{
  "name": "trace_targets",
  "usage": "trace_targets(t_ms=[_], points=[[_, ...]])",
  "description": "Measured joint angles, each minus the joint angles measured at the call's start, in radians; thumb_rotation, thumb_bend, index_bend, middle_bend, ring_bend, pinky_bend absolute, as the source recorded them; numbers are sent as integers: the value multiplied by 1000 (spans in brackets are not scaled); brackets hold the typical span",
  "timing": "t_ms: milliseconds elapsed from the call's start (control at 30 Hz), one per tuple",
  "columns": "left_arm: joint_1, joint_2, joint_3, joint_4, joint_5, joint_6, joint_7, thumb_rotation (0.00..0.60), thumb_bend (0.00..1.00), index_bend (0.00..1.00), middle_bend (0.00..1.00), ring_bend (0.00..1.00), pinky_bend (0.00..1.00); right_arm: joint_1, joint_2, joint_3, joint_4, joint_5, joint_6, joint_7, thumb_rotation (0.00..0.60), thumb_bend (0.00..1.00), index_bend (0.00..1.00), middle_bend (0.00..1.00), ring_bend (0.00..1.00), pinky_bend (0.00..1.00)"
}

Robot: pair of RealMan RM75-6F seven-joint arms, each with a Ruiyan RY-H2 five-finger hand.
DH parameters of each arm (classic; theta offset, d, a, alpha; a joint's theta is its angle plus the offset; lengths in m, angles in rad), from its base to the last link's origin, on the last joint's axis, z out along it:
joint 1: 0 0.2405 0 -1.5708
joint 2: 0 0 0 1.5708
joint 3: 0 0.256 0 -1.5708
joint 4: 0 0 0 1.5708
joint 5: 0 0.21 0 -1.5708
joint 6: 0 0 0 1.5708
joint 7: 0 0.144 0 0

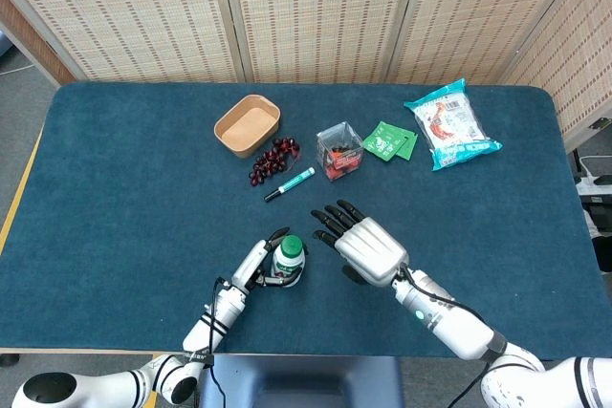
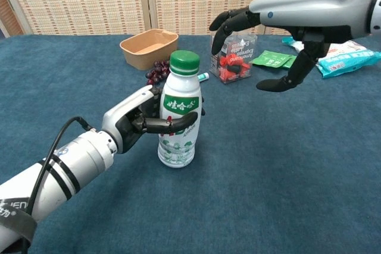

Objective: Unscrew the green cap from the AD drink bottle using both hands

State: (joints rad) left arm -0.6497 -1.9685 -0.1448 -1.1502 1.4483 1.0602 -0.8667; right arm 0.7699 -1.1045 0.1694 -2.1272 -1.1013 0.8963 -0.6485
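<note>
Chest view: left robot hand (image 2: 136, 121) grips bottle (image 2: 178, 124); right robot hand (image 2: 280, 22) hovers beside.

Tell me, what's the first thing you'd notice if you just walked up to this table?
Probably the white bottle with its green cap, standing near the front edge of the blue table with the left hand wrapped around its middle. Next, the big silver right hand, fingers spread, hovering just right of the cap and holding nothing. At the back sits a bright snack bag.
</note>
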Motion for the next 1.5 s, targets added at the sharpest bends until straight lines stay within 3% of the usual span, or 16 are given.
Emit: trace_targets(t_ms=[833,1500], points=[[-5,-4,-5,10,-6,-25,8,600,756,686,724,289,50,122,-88,-31,8,138,36,-55,600,255,163,0,0,0],[-26,-1,9,49,4,-69,-8,600,844,718,786,331,52,144,-100,-57,-23,57,53,-2,600,255,163,0,0,0]])
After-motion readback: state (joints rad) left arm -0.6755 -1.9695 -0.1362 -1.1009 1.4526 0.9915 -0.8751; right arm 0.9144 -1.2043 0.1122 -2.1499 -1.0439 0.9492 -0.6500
